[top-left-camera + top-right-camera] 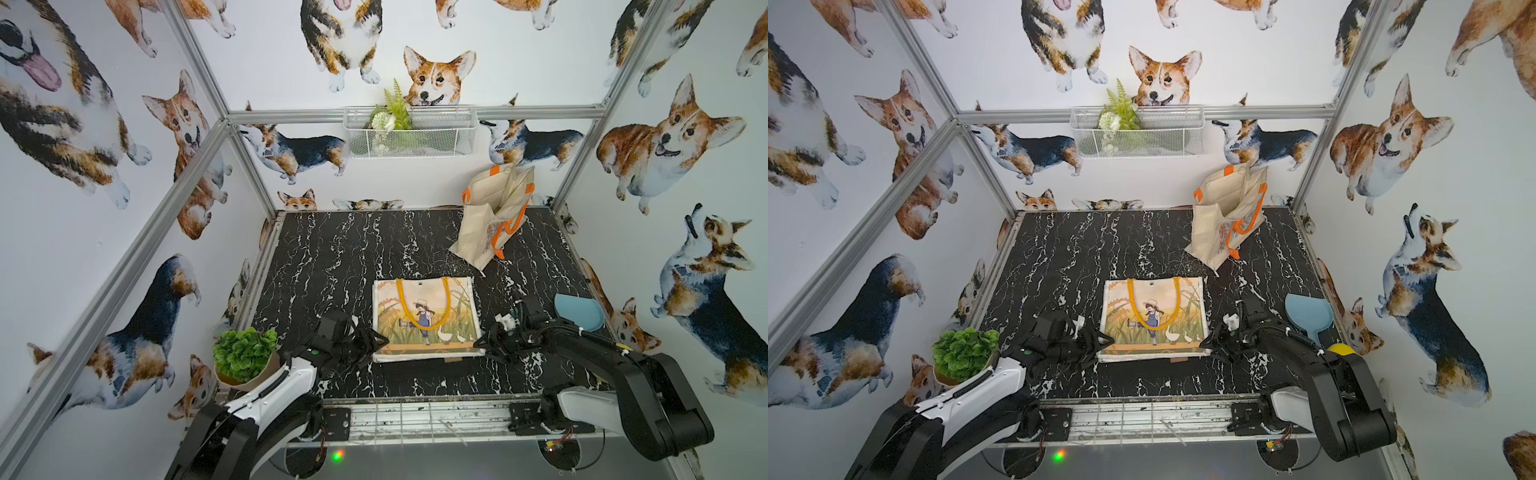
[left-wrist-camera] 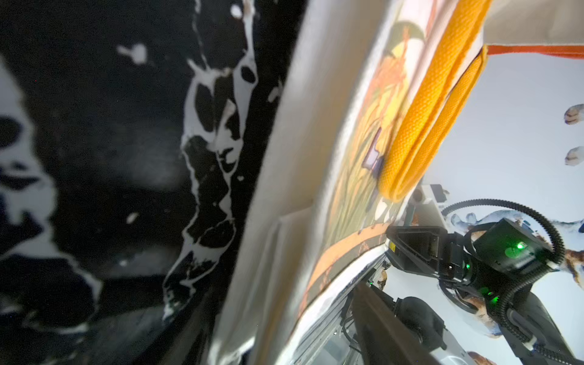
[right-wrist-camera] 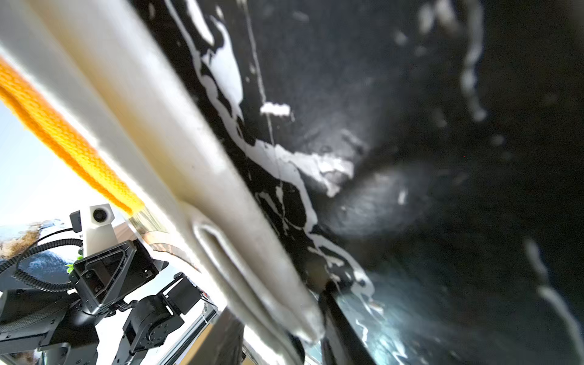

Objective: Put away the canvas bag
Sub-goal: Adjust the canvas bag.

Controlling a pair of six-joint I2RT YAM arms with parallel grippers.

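1 canvas bag [image 1: 428, 320] with 2 yellow handles lies flat on the surface [image 1: 332, 257], midway along its front edge. 2 grippers meet its near corners: the left gripper [image 1: 372, 345] has its jaws apart, and so does the right gripper [image 1: 484, 344]. At the far right corner stand orange-handled bags [image 1: 494, 216], 1 or 2. 1 potted plant [image 1: 245, 353] sits at the front left corner, and 1 blue scoop [image 1: 577, 311] at the right edge.

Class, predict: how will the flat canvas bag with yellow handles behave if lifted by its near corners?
Canvas bag: probably floppy; it lies flat, folded layers showing at its edge, so the middle likely sags. Likely light: thin and apparently empty. Its loose yellow handles may dangle.
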